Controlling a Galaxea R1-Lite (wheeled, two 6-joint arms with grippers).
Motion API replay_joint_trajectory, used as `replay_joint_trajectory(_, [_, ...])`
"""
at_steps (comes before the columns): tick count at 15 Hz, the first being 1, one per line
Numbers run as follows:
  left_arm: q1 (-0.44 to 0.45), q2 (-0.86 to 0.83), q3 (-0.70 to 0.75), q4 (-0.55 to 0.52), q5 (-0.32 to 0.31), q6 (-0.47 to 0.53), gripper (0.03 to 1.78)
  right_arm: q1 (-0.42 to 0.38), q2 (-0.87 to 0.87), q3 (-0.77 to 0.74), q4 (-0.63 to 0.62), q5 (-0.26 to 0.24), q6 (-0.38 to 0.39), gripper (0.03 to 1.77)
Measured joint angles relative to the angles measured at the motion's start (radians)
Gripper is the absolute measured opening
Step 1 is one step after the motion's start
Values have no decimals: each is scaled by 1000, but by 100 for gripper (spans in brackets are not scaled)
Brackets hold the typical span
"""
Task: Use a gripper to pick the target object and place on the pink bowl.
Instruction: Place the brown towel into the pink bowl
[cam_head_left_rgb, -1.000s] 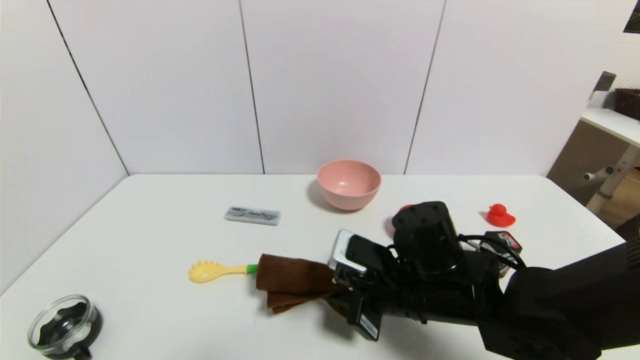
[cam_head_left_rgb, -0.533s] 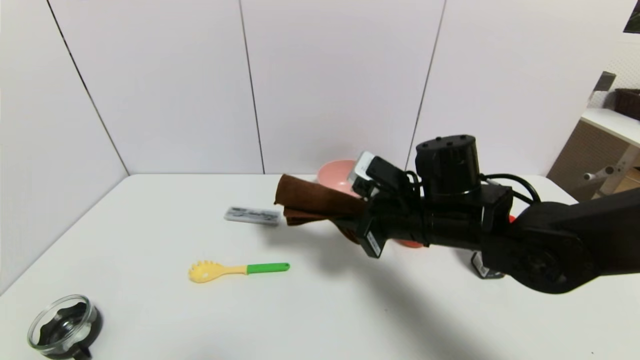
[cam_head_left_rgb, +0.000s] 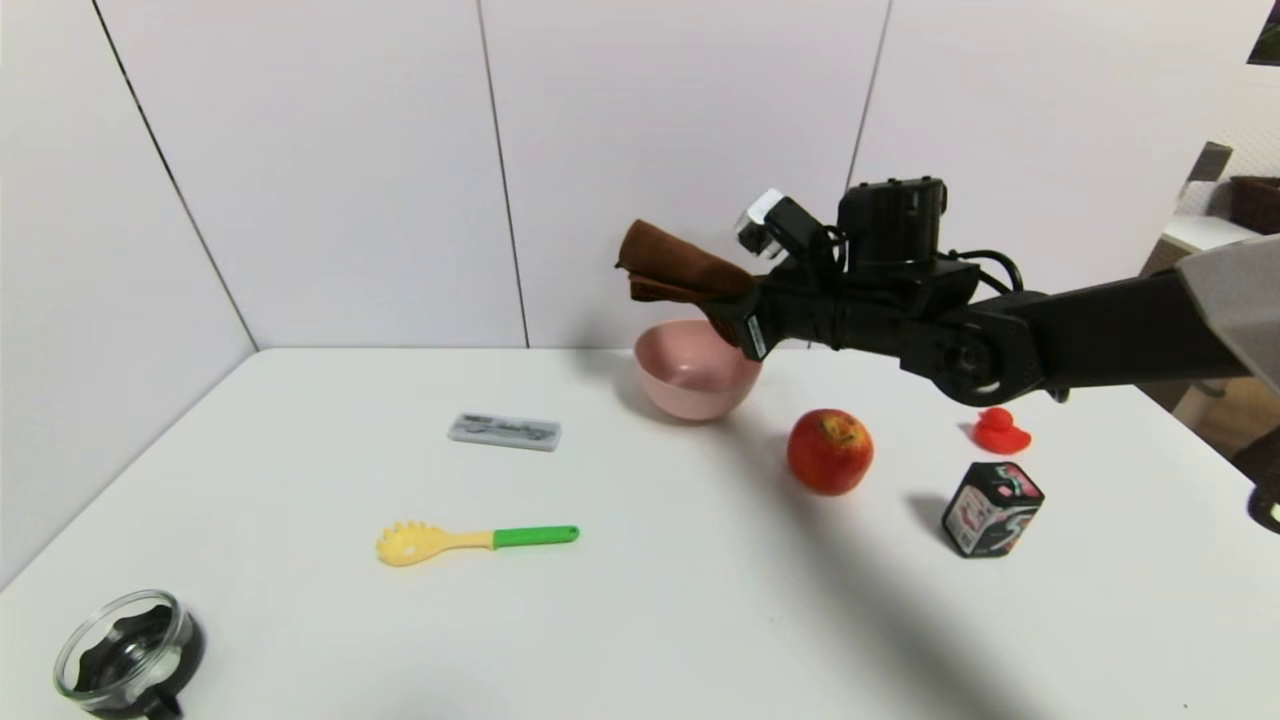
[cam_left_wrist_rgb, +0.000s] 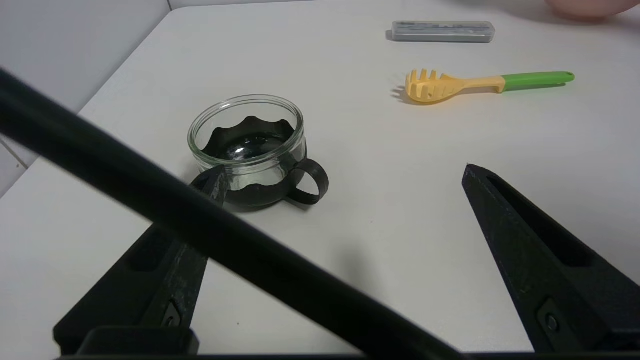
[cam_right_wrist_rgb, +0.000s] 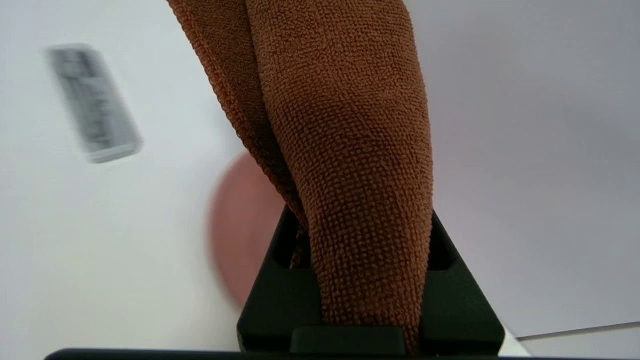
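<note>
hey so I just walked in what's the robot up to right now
The robot's right hand is clamped shut on a brown folded towel, holding it up above the pink bowl at the back of the table. The towel hasn't been laid on the bowl yet. The left hand is idle, open near the glass bowl.

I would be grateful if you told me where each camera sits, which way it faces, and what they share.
Head view: on the head, facing forward and down over the table; the right arm shows, its gripper holding the brown towel above the pink bowl.
Left wrist view: on the left wrist, facing the glass bowl between its own open jaws.
Right wrist view: on the right wrist, facing along its shut jaws and the towel.
Head and left wrist views share the yellow-green spoon.
</note>
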Motion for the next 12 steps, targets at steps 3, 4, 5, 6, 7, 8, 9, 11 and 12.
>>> replay_joint_trajectory(3, [0, 0, 0, 0, 0, 0, 169, -37, 99, -98, -9, 17, 0, 39])
replay_joint_trajectory(4, [0, 0, 0, 0, 0, 0, 169, -46, 128, -124, -3, 18, 0, 39])
replay_joint_trajectory(5, [0, 0, 0, 0, 0, 0, 169, -51, 148, -137, 2, 19, 0, 39])
replay_joint_trajectory(6, [0, 0, 0, 0, 0, 0, 169, -54, 166, -146, 4, 24, 0, 39])
replay_joint_trajectory(7, [0, 0, 0, 0, 0, 0, 169, -56, 180, -150, 4, 30, 0, 39])
replay_joint_trajectory(8, [0, 0, 0, 0, 0, 0, 169, -55, 189, -151, 3, 32, 0, 39])
replay_joint_trajectory(9, [0, 0, 0, 0, 0, 0, 169, -54, 196, -153, 4, 33, 0, 39])
replay_joint_trajectory(11, [0, 0, 0, 0, 0, 0, 169, -50, 200, -153, 6, 33, 0, 39])
replay_joint_trajectory(12, [0, 0, 0, 0, 0, 0, 169, -49, 201, -153, 5, 34, 0, 39])
